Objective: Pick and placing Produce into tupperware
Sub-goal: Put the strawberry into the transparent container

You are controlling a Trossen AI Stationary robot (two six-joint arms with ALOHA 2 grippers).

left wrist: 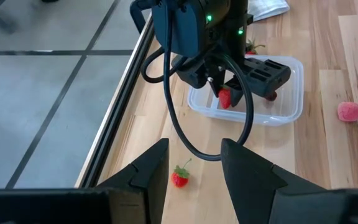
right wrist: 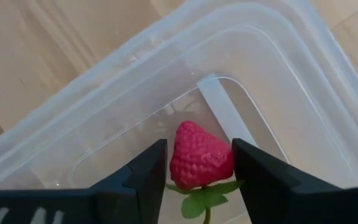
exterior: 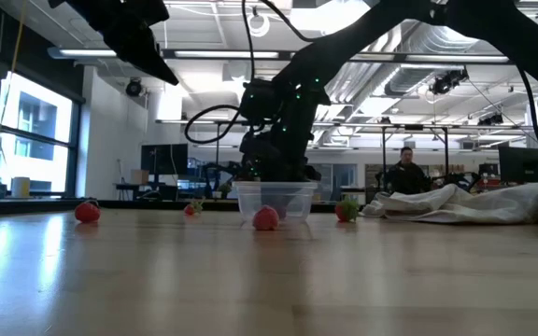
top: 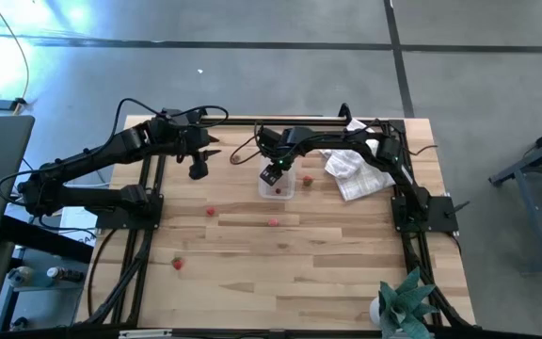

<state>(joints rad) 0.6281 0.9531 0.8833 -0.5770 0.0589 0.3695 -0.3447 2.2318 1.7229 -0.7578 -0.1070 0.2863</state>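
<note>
One strawberry (right wrist: 201,163) sits between the right claw's (right wrist: 199,171) fingers, just over the clear tupperware (top: 277,187) near the bench's (top: 299,273) far edge. Nearby, the left claw (left wrist: 194,168) hangs parted and empty above the bench's far-left part.

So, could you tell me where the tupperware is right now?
In the high view, the tupperware sits at the table's far middle, directly under the right gripper, left of the white cloth.
</note>
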